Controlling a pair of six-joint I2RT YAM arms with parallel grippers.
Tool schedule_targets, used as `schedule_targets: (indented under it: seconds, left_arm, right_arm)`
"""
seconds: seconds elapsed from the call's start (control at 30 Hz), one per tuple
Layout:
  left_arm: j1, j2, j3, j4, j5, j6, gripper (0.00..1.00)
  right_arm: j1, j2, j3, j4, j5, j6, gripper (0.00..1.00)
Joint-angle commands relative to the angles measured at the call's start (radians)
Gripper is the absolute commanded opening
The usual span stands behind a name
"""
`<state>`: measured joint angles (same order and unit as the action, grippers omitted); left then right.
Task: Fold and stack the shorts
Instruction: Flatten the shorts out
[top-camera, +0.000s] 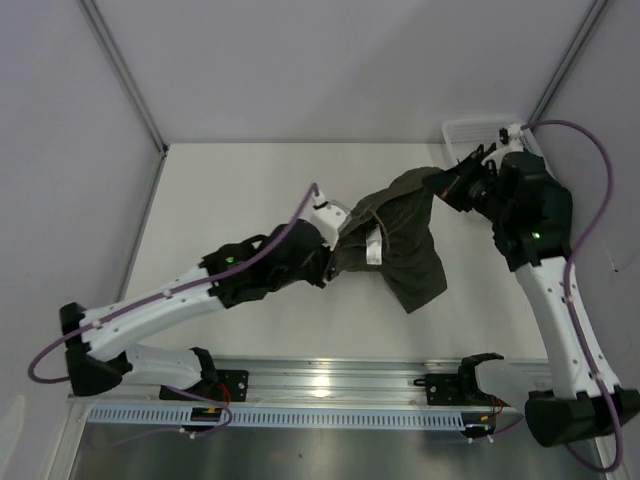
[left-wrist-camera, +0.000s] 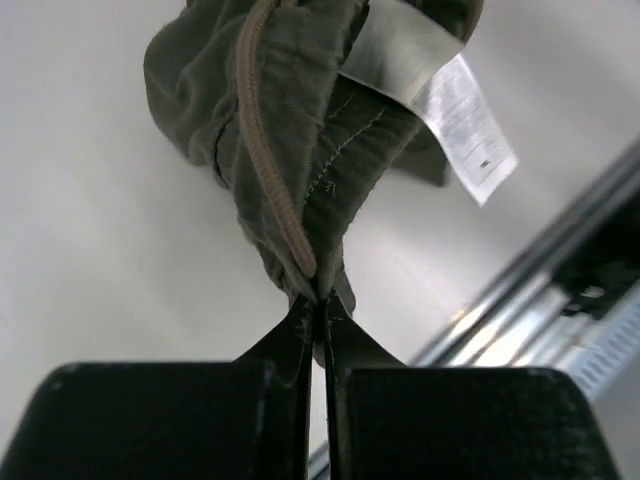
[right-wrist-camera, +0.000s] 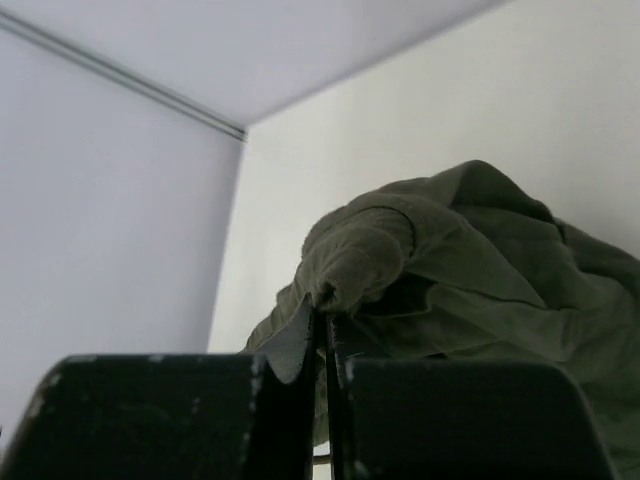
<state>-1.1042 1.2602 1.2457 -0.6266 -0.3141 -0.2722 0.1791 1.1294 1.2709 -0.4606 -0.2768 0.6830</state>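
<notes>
I have the soft olive-green cloth shorts (top-camera: 405, 235) strung between my two claws above the pale bench (top-camera: 230, 190), over its right half. The loose leg sags down, and I cannot tell whether its hem touches. The left claw (left-wrist-camera: 318, 300) is pinched fully closed on a bunched waistband edge, right beside the tan drawstring cord (left-wrist-camera: 262, 150). The right claw (right-wrist-camera: 325, 318) is likewise closed tight on a rolled fold at the far end, near the white plastic mesh basket (top-camera: 470, 132). I judge the cloth light, limp and not slippery. It will slump wherever it is unsupported, so the waistband corners look like the best places to hold for laying it flat. A white care label (left-wrist-camera: 465, 125) hangs from the waistband; its small print is too fine to read, and I see no brand.
</notes>
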Motion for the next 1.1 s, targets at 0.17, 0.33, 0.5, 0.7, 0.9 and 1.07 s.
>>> schedule_targets:
  seconds: [0.17, 0.33, 0.5, 0.7, 0.9, 1.07]
  left_arm:
    - [-0.006, -0.406, 0.142, -0.074, 0.340, -0.062, 0.00]
    - [-0.006, -0.436, 0.283, -0.166, 0.342, -0.039, 0.00]
    - [-0.005, -0.380, 0.440, -0.290, 0.209, 0.025, 0.00]
    - [0.012, -0.218, 0.515, -0.344, 0.133, 0.041, 0.00]
    - [0.268, -0.093, 0.655, -0.357, 0.300, 0.071, 0.00]
    - [0.294, -0.082, 0.775, -0.377, 0.449, 0.113, 0.00]
  right_arm:
    - [0.025, -0.296, 0.297, -0.316, -0.036, 0.030, 0.00]
    - [0.022, -0.427, 0.308, -0.221, -0.047, 0.066, 0.00]
    - [0.020, -0.387, 0.285, -0.185, -0.051, 0.067, 0.00]
    - [0.020, -0.280, 0.235, -0.041, -0.067, 0.078, 0.00]
    - [0.023, -0.145, 0.292, 0.069, -0.116, 0.089, 0.00]
    - [0.022, -0.131, 0.363, 0.105, -0.163, 0.075, 0.00]
